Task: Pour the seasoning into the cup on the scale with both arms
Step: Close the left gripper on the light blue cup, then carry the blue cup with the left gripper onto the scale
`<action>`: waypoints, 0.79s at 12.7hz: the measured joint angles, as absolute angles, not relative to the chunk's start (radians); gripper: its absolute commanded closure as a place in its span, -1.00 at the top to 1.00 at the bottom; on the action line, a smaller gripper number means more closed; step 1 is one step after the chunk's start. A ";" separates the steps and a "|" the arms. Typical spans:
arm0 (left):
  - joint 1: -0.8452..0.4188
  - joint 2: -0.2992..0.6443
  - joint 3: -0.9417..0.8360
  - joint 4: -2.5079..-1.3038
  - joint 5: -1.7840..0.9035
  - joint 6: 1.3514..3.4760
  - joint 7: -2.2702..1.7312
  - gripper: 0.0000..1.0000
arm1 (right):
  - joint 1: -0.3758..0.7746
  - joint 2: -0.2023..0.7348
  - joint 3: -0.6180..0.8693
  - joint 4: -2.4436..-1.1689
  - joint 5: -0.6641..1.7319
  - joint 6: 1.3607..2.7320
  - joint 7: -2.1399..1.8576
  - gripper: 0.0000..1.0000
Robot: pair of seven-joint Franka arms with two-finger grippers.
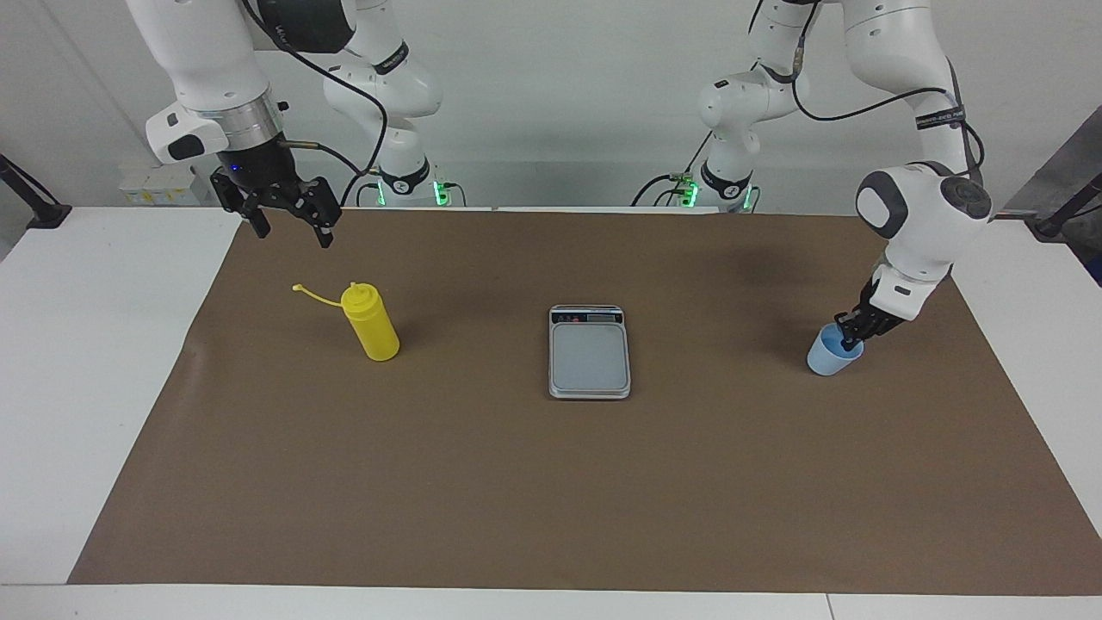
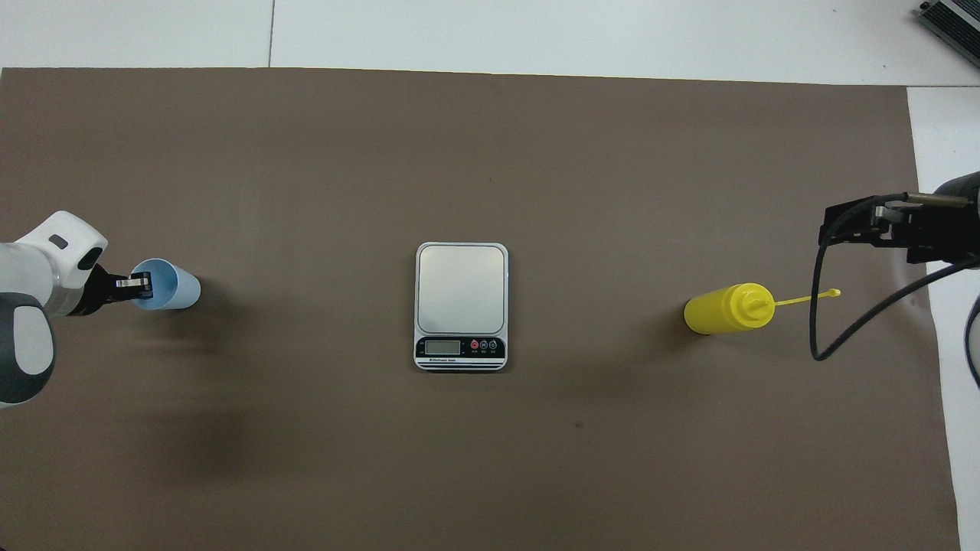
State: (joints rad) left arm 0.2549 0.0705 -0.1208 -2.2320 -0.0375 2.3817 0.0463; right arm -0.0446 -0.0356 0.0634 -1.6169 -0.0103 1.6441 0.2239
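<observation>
The light blue cup [image 1: 828, 358] [image 2: 174, 285] stands on the brown mat toward the left arm's end of the table. My left gripper [image 1: 851, 336] [image 2: 138, 283] reaches down and is closing on the cup's rim, one finger inside it. The silver-grey scale [image 1: 590, 353] [image 2: 461, 295] lies in the middle with nothing on its plate. The yellow seasoning bottle [image 1: 372, 325] [image 2: 720, 309] stands toward the right arm's end, its cap [image 1: 297, 288] [image 2: 834, 292] hanging off on its tether. My right gripper [image 1: 288, 226] [image 2: 831, 226] hangs open in the air, apart from the bottle.
A brown mat [image 1: 551, 482] [image 2: 490, 153] covers most of the white table [image 1: 77, 387]. A black cable [image 2: 818, 306] loops down from the right arm beside the bottle's cap.
</observation>
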 measured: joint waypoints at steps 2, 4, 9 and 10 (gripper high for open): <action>0.255 0.070 -0.121 -2.231 -0.038 2.382 0.046 -0.87 | -0.045 -0.036 0.063 -1.617 -0.010 1.644 0.224 1.00; 0.251 0.070 -0.121 -2.230 -0.039 2.382 0.046 -0.87 | -0.045 -0.036 0.063 -1.617 -0.010 1.644 0.224 1.00; 0.182 0.073 -0.123 -2.193 -0.041 2.349 -0.039 -0.87 | -0.045 -0.036 0.063 -1.617 -0.010 1.644 0.224 1.00; 0.158 0.076 -0.123 -2.181 -0.042 2.343 -0.081 -0.87 | -0.045 -0.036 0.063 -1.617 -0.010 1.644 0.224 1.00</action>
